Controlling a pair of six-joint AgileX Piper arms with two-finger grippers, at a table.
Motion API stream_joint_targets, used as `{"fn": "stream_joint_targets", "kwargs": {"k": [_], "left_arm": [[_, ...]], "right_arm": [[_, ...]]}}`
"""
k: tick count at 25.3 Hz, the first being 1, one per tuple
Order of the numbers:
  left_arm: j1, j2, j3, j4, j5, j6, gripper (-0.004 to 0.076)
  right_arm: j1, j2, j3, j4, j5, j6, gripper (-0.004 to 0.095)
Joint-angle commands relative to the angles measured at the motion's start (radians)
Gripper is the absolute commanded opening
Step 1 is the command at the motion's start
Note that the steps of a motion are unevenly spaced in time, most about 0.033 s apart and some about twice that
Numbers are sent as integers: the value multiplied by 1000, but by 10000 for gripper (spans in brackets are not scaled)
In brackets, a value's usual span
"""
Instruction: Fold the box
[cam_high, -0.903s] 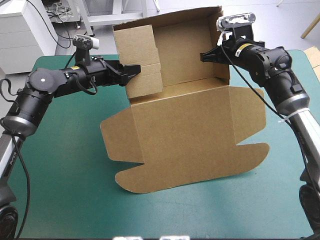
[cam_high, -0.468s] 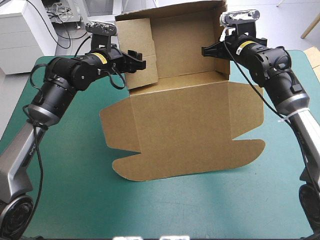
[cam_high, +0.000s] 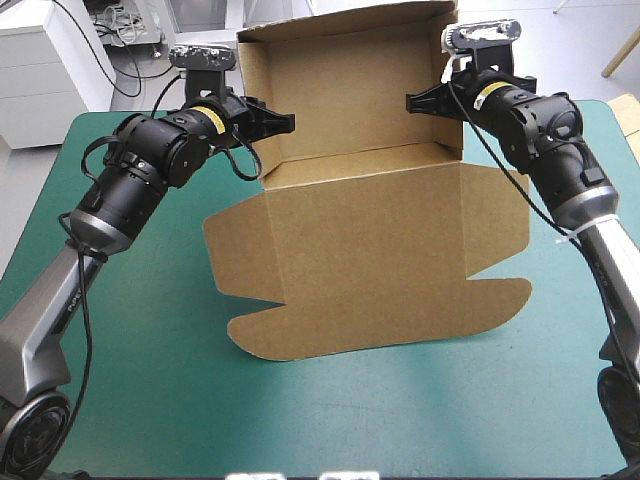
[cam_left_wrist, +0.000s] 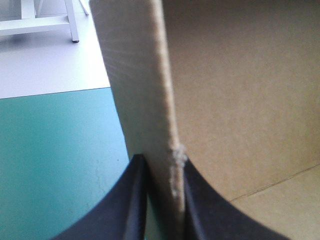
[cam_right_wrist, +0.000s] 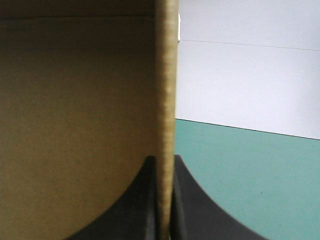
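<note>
left gripper (cam_high: 284, 123): jaws still closing on the upright left wall of the box (cam_high: 370, 250). box is held up over the far part of the worktop, far walls raised, near panel hanging down at a slant. right gripper (cam_high: 412, 103): jaws clamped tight on the right wall.

L pincer (cam_high: 288, 122) moved toward far edge, swinging box's (cam_high: 370, 250) folded-in L wall out square.

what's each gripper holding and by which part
Right gripper holds the box by its raised right side wall; left gripper is still closing on its raised left side wall.
</note>
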Motion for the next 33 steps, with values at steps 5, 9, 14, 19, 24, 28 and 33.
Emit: {"fn": "stream_joint_targets", "kwargs": {"k": [5, 9, 14, 19, 24, 28, 33], "left_arm": [[-16, -26, -37, -30, -82, -2, -8], [-16, 3, -37, -4, 4, 5, -8], [-7, 58, -39, 19, 85, 38, -8], [30, 131, -39, -88, 153, 115, -8], [66, 235, -39, -258, 192, 235, -8], [64, 293, -39, -275, 211, 235, -8], [64, 340, -39, -274, 277, 262, 16]], "right_arm": [[5, -38, -33, 37, 38, -38, -16], [5, -24, -33, 41, 166, -38, -16], [5, 11, -33, 45, 289, -38, -16], [5, 61, -33, 66, 361, -38, -16], [5, 182, -33, 139, 437, -38, -16], [5, 260, -33, 139, 498, -38, -16], [5, 303, -31, 139, 519, -39, -16]]}}
